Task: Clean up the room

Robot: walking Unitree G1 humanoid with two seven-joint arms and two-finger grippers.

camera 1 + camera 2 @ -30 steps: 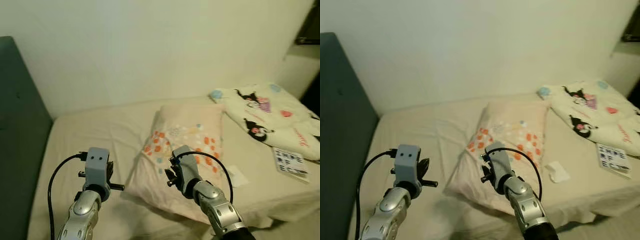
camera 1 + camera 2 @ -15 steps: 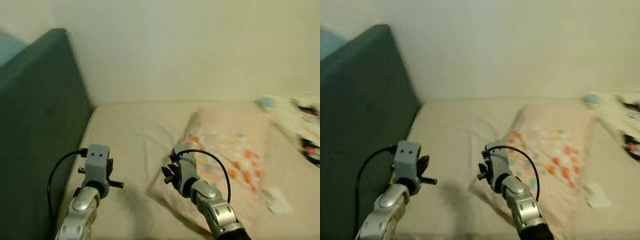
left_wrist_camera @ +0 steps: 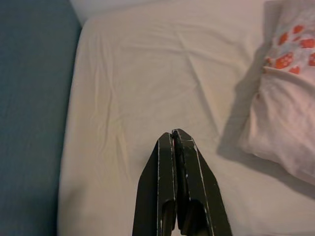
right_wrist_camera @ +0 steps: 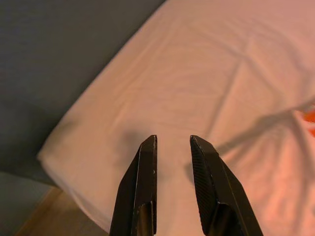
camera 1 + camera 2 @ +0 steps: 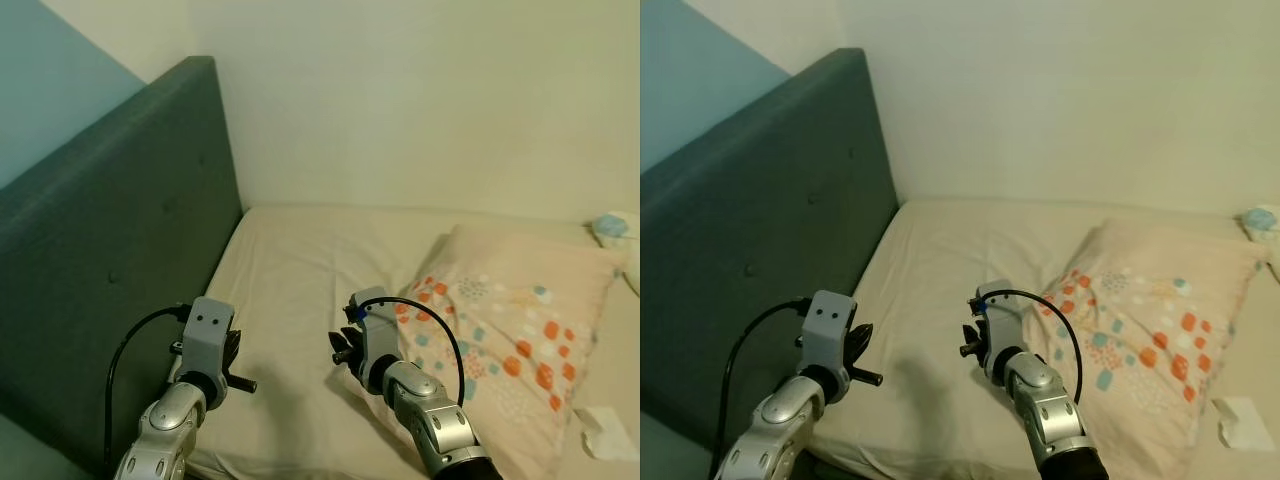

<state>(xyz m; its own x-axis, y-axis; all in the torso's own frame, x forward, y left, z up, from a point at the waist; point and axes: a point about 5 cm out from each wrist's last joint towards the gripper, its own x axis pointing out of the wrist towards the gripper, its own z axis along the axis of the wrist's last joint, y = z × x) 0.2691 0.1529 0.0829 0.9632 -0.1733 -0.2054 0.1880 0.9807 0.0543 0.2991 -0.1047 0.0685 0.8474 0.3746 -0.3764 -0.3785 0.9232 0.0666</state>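
A pale pink pillow (image 5: pixel 510 350) with orange and teal spots lies on the cream bed sheet (image 5: pixel 300 270), right of the middle. My left arm (image 5: pixel 205 345) is held low over the bed's near left corner. Its gripper (image 3: pixel 173 133) is shut on nothing and points across the bare sheet, with the pillow (image 3: pixel 290 113) off to one side. My right arm (image 5: pixel 372 335) hovers beside the pillow's near left corner. The right gripper (image 4: pixel 173 139) is open and empty above the sheet near the bed's edge.
A tall dark teal headboard (image 5: pixel 110 250) runs along the bed's left side. A crumpled white tissue (image 5: pixel 605 435) lies by the pillow at the near right. A light blue and white bundle (image 5: pixel 612 225) pokes in at the far right edge. A plain wall stands behind.
The camera has swung left: the headboard has come into view and the patterned blanket and booklet have slid out on the right. Both arms hold the same pose.
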